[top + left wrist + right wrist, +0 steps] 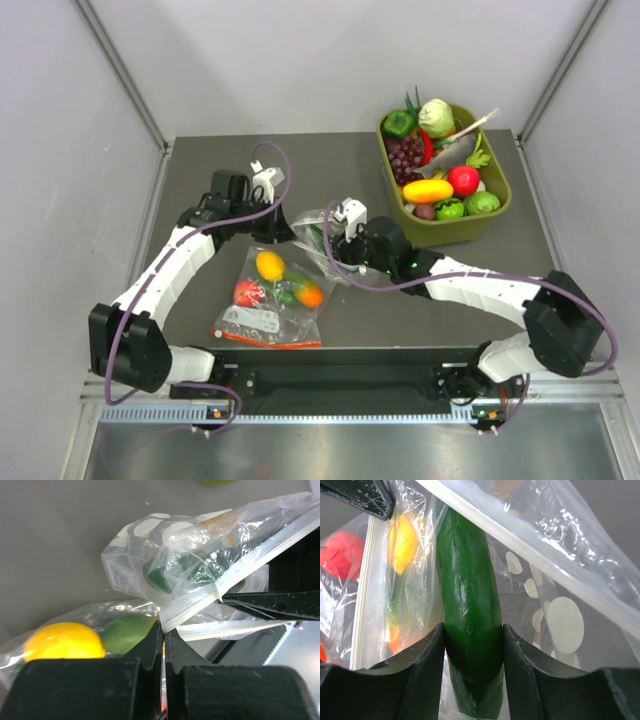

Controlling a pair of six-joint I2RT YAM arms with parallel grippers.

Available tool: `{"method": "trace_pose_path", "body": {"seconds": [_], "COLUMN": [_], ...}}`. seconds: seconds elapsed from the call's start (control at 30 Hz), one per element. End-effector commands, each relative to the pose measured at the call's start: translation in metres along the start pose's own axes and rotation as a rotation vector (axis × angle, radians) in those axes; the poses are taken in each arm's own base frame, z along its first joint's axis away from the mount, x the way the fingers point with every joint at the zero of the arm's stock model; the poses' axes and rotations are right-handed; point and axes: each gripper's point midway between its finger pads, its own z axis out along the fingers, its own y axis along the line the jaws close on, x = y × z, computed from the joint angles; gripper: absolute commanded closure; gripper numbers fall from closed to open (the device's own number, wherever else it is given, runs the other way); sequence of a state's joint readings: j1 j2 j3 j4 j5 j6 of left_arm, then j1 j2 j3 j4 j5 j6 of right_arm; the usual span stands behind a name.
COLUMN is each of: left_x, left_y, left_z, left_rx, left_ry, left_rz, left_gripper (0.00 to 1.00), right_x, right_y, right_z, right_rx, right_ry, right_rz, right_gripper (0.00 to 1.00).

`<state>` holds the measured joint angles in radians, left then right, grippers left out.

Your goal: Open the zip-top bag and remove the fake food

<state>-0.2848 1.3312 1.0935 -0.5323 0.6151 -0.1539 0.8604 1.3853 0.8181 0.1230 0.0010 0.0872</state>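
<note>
The zip-top bag (pixel 312 222), clear with white dots, is held between my two grippers in mid-table. My left gripper (pixel 164 631) is shut on one lip of its zip edge (pixel 200 607); from above the left gripper (pixel 272 228) sits left of the bag. The bag's mouth is parted. My right gripper (pixel 472 640) reaches into it and is shut on the fake food's dark green cucumber piece (pixel 467 590). Seen from above, the right gripper (pixel 332 238) is at the bag's right side. An orange-brown shape (pixel 220 522) shows deeper in the bag (pixel 165 530).
A plain clear bag (pixel 272 300) with a red-orange zip strip lies just in front, holding a yellow fruit (pixel 65 640), a green one (pixel 127 632), a red one (pixel 340 555) and an orange one. A green bin (pixel 497 212) of toy produce stands at the back right.
</note>
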Motion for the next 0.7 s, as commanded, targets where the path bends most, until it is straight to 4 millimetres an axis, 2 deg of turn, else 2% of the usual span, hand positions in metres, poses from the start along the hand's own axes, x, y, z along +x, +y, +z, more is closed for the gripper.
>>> {"method": "trace_pose_path", "body": {"seconds": [0.0, 0.03, 0.07, 0.1, 0.3, 0.37, 0.4, 0.53, 0.63, 0.67], "left_x": [-0.011, -0.01, -0.008, -0.008, -0.001, 0.002, 0.002, 0.005, 0.0, -0.003], "left_y": [0.029, 0.027, 0.024, 0.024, 0.015, 0.016, 0.018, 0.019, 0.027, 0.028], "left_z": [-0.003, -0.003, -0.001, 0.0, 0.006, 0.007, 0.006, 0.007, 0.002, -0.001], "left_rx": [-0.121, -0.121, -0.116, -0.114, -0.099, -0.11, -0.126, -0.146, -0.21, -0.221], "left_ry": [-0.046, -0.045, -0.041, -0.038, -0.009, 0.002, 0.002, 0.016, -0.003, -0.015], "left_rz": [0.045, 0.05, 0.058, 0.061, 0.09, 0.096, 0.098, 0.111, 0.114, 0.115], "left_gripper": [1.0, 1.0, 1.0, 1.0, 1.0, 1.0, 1.0, 1.0, 1.0, 0.99], "right_x": [-0.048, -0.052, -0.064, -0.06, -0.087, -0.102, -0.099, -0.115, -0.119, -0.115], "right_y": [0.002, 0.001, 0.002, 0.001, -0.005, -0.007, -0.007, -0.015, -0.015, -0.016], "right_z": [0.019, 0.024, 0.028, 0.037, 0.057, 0.058, 0.062, 0.06, 0.055, 0.055], "right_rx": [0.029, 0.041, 0.044, 0.052, 0.099, 0.116, 0.12, 0.164, 0.166, 0.171], "right_ry": [-0.125, -0.13, -0.15, -0.134, -0.153, -0.169, -0.152, -0.188, -0.206, -0.194], "right_rz": [0.063, 0.064, 0.063, 0.061, 0.063, 0.06, 0.057, 0.068, 0.059, 0.057], "right_gripper": [0.73, 0.73, 0.71, 0.7, 0.68, 0.68, 0.68, 0.68, 0.73, 0.73]}}
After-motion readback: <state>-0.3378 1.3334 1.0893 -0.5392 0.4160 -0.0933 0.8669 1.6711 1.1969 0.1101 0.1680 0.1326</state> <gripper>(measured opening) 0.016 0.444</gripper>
